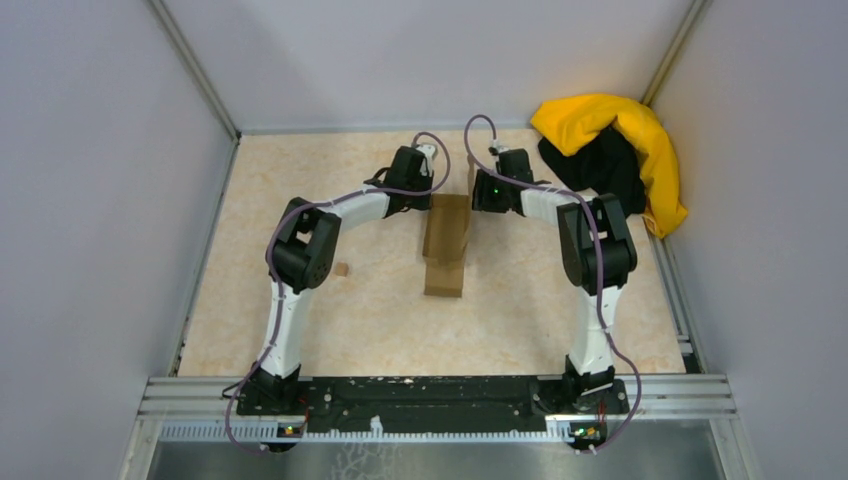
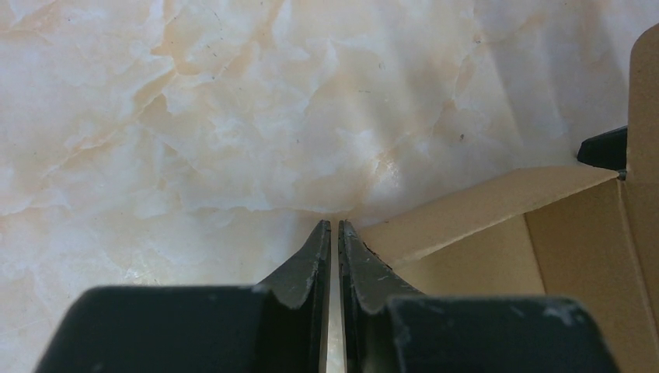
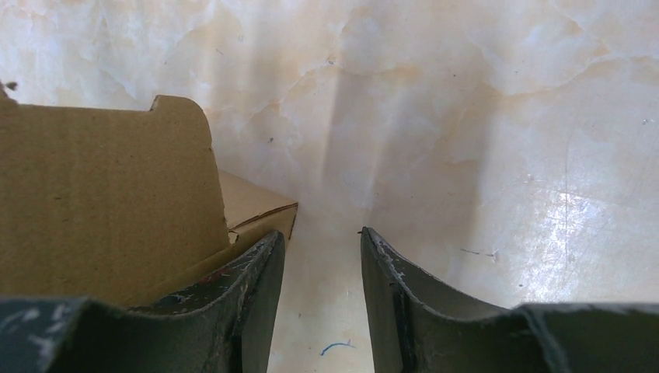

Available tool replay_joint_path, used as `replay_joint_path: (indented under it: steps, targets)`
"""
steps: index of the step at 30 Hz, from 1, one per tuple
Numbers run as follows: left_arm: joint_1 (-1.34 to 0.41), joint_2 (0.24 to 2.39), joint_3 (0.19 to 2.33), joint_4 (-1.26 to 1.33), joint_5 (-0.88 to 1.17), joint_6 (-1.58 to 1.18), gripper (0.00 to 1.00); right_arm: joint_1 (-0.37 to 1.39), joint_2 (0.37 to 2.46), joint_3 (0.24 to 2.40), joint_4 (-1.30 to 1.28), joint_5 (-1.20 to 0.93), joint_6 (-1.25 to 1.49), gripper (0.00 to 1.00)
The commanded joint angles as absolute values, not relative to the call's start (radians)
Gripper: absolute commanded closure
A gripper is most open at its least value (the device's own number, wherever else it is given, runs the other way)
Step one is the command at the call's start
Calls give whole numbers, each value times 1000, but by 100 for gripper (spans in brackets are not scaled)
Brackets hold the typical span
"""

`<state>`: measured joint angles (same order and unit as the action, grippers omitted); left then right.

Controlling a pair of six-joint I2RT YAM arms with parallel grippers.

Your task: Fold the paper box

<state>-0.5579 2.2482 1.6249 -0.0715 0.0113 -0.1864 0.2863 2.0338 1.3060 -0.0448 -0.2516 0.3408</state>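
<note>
Your paper box (image 1: 447, 240) lies centre between the arms, seemingly braced by the nearly closed, empty left gripper (image 2: 334, 225) so the half-open, empty right gripper (image 3: 322, 233) can press its right side.

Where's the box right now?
Top view: the box lies mid-table, between the left gripper and the right gripper, close to both. A small scrap sits off to its left.
</note>
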Motion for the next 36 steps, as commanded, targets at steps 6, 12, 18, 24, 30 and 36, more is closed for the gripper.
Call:
replay_joint_path:
  steps: [6, 12, 18, 24, 30, 36]
  targets:
    - [-617, 2271, 1689, -52, 151, -160, 86, 354, 2069, 1358, -44, -324, 318, 57]
    - [-620, 2278, 1697, -50, 167, -145, 86, 359, 2071, 1367, -50, -327, 307, 57]
    - [-612, 2250, 1658, -67, 107, -125, 85, 356, 2066, 1357, -72, -290, 301, 55]
    - [-562, 2164, 1528, -33, 81, -134, 81, 284, 2013, 1257, -24, -284, 347, 52]
    - [-534, 2128, 1496, -38, 83, -138, 80, 272, 1895, 1139, -38, -242, 317, 50]
    - [-533, 2067, 1412, -33, 84, -151, 81, 263, 1755, 1039, -86, -182, 286, 45]
